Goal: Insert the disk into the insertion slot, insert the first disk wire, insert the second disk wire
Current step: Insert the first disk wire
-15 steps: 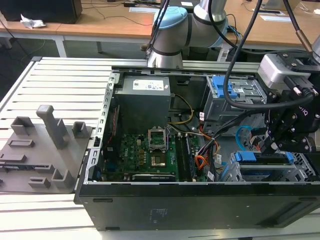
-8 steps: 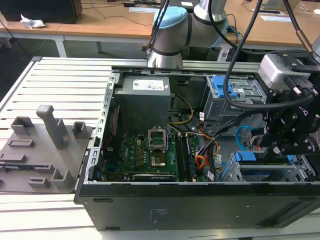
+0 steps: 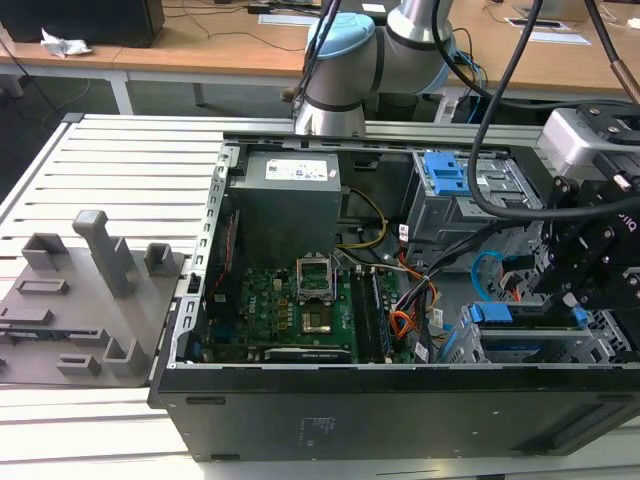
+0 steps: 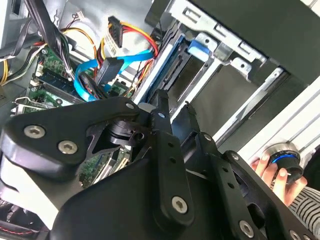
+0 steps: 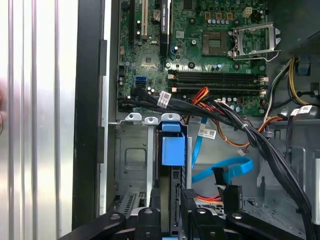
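Within computer case (image 3: 190,385): motherboard (image 3: 280,310) mid-floor; power supply (image 3: 290,200) at far wall; disk (image 3: 490,314) in insertion slot (image 3: 612,345), exterior view's right end.

Insertion slot (image 5: 131,157): grey sheet metal, dull sheen. Disk (image 5: 173,149) carrier: smooth bright-blue plastic. Gripper (image 5: 171,196): matt black (links faintly satin). Table (image 3: 130,160): ribbed pale metal.

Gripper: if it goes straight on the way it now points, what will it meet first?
Probably the disk: its blue carrier stands in the insertion slot, directly ahead of the gripper in the first wrist view. Depth is unclear; they may touch.
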Available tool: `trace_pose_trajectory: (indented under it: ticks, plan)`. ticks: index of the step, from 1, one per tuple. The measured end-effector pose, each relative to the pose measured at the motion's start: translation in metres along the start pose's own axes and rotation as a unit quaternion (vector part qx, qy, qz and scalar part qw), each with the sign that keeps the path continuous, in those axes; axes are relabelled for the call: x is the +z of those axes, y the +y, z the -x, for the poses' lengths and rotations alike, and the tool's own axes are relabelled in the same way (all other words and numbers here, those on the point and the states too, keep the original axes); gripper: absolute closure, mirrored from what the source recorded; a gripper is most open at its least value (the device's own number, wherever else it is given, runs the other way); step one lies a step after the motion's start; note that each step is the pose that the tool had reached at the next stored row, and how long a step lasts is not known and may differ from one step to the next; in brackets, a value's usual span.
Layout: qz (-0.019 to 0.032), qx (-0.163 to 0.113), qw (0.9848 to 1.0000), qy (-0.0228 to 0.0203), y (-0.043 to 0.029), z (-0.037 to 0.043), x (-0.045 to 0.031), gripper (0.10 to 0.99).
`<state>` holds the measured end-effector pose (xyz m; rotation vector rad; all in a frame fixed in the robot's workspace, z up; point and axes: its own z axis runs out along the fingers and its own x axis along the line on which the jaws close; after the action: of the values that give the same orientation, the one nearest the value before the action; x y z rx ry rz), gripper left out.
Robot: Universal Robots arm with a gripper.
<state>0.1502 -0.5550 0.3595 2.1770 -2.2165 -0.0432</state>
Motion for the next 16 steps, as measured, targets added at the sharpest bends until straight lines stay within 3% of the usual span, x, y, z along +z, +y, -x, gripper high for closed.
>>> trace_pose_trajectory:
  ticks: [5,9,16]
  plan:
    - [0.0001,0.0,1.0,0.001,-0.0026,0.0005,-0.0025,0.784]
    - [0.0001,0.0,1.0,0.0012,-0.0022,0.0005,-0.0116,0.784]
    - [0.0001,0.0,1.0,0.0012,-0.0022,0.0007,-0.0124,0.784]
